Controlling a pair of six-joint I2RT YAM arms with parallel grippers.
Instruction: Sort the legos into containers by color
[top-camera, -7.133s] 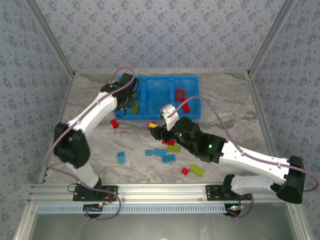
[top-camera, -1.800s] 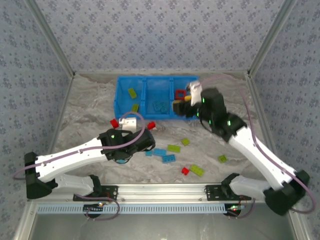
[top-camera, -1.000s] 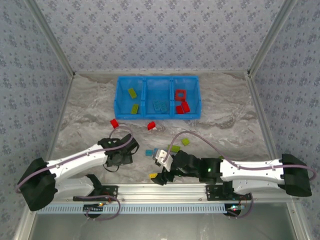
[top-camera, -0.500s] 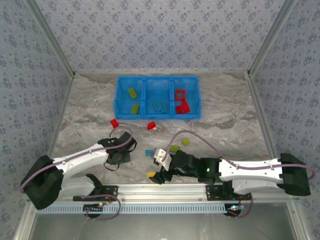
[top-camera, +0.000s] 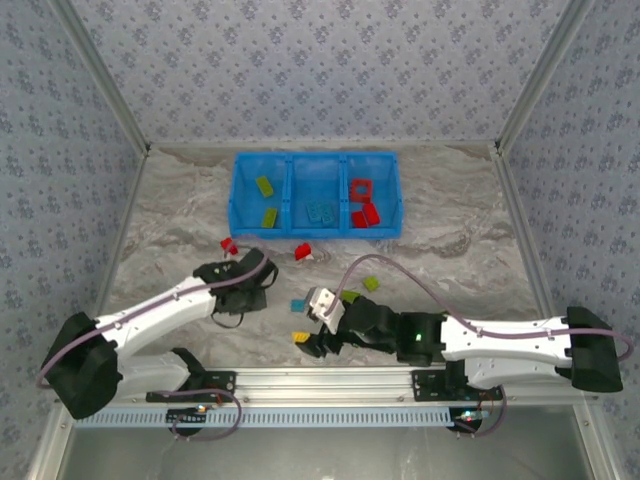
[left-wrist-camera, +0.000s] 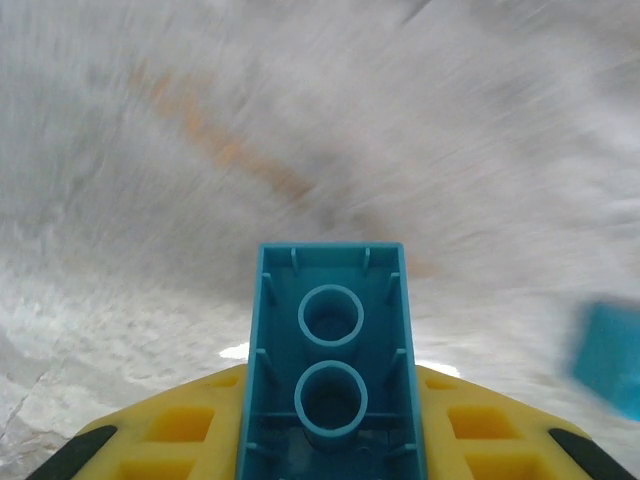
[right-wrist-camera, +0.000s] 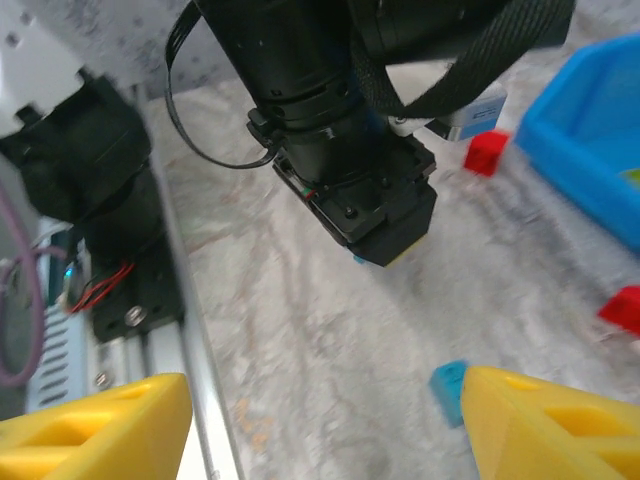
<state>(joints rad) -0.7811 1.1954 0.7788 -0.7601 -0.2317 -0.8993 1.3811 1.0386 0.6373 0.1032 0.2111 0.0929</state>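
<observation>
My left gripper hangs over the table's left middle, shut on a light blue lego whose hollow underside faces the left wrist camera between the yellow fingers. My right gripper is raised near the front edge, open, with nothing between its fingers. A loose light blue lego lies beside the right finger, the same blue lego in the right wrist view. The blue bin holds green legos on the left, blue legos in the middle and red legos on the right.
Two red legos lie just in front of the bin. Two green legos sit by the right arm. The aluminium rail runs along the front edge, close to the right gripper.
The left gripper has shut on the light blue lego and moved away from the bin toward the front edge. The right gripper stayed open, moving down toward the front edge.
</observation>
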